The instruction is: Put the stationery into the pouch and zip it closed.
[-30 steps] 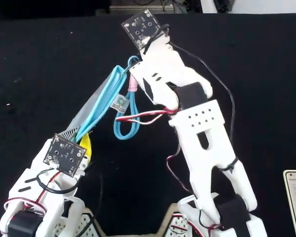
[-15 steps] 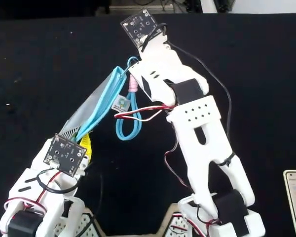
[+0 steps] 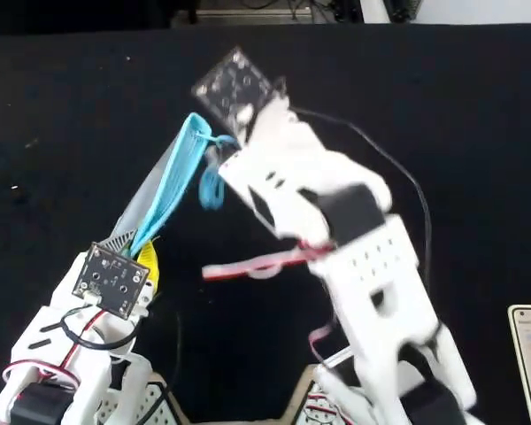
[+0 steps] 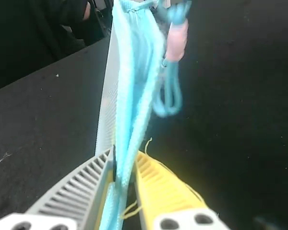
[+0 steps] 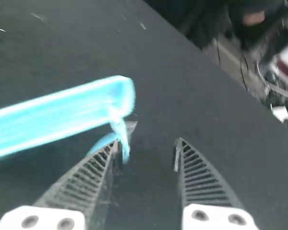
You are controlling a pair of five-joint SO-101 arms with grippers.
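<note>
The left end effector is clamped on the near end of the pouch, which stretches away from it over the tabletop. The right end effector stands with jaws apart at the far end, one finger just beside the blue cord loop. The pouch appears to be light, soft fabric and will likely sag and twist. Grip the zip pull or its cord, not the cloth.
</note>
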